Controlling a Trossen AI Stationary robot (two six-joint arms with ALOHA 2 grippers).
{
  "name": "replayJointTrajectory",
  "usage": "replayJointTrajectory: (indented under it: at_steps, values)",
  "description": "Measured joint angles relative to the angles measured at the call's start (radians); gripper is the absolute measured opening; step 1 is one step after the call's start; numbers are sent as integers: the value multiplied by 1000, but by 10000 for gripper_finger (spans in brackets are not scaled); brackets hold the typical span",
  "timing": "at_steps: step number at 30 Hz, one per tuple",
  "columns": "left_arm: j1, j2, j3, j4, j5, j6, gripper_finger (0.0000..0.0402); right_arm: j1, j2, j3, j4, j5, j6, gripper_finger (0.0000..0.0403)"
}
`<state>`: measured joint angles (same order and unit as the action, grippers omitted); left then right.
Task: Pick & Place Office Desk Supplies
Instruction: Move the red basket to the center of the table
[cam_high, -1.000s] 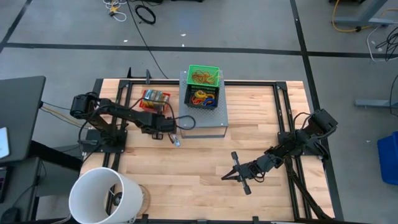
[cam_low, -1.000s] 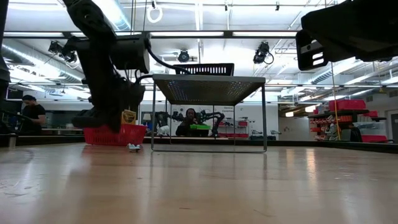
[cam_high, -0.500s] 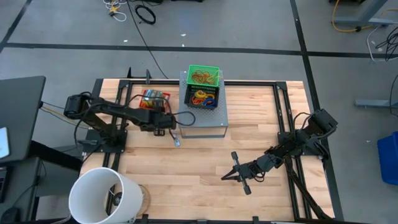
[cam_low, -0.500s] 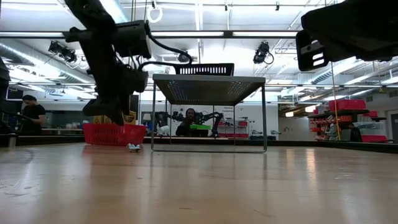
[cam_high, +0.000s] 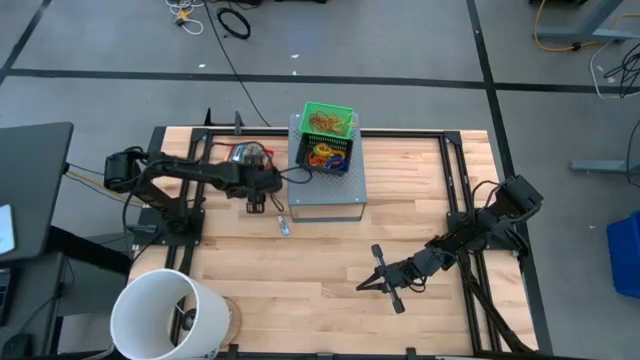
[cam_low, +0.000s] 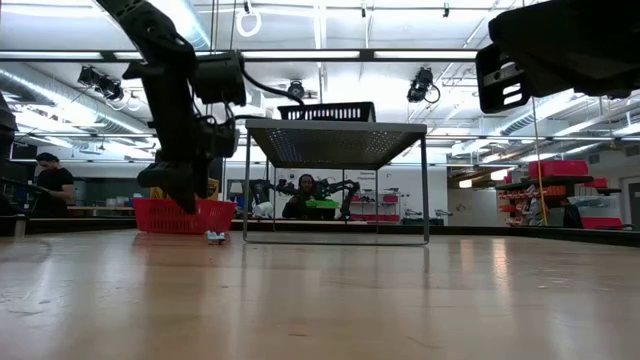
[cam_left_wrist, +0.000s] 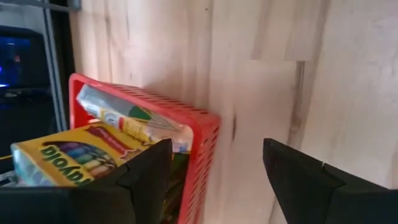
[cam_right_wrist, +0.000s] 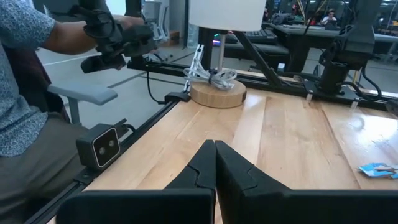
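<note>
While the left pincer (cam_high: 256, 203) hangs over the worktop (cam_high: 330, 290) beside the red basket (cam_left_wrist: 202, 134), its fingers (cam_left_wrist: 298, 180) stand spread apart with nothing between them. That basket holds a yellow crayon box (cam_left_wrist: 74, 155) and a green-white packet (cam_left_wrist: 124, 118), both leaning against its mesh wall. In the high view the basket (cam_high: 245, 157) sits near the worktop's far edge, just beside the grey perforated box (cam_high: 330, 190). On top of that box stand a green basket (cam_high: 329, 121) and a dark basket (cam_high: 324, 157); the dark one holds orange, red and blue rubber-band loops (cam_high: 322, 155). One small blue-white packet (cam_high: 284, 225) lies flat on the wood near the grey box, apart from the left pincer. The right pincer (cam_high: 368, 282) rests low over the near right part of the worktop, fingers pressed together, holding nothing. A white lamp (cam_high: 165, 315) stands at the near left corner. Beyond the worktop, a person's arm (cam_right_wrist: 68, 37) shows in the right wrist view.
</note>
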<state>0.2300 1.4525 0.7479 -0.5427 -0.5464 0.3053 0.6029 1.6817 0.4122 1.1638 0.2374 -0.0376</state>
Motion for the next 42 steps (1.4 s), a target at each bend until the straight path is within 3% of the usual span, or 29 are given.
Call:
replayJointTrajectory:
  at_steps: [10,17,21,27,42]
  values:
    - [85,0,0,3,15,28,211,0,0,0,2,-6,0,2]
    - [106,0,0,3,117,38,162,0,0,0,15,-9,0,2]
    - [102,0,0,3,132,57,118,0,0,0,15,-9,0,2]
    - [81,1,0,-22,138,86,19,0,0,0,21,-9,0,2]
    - [-106,1,0,-153,118,-25,11,1,0,1,40,-20,-1,2]
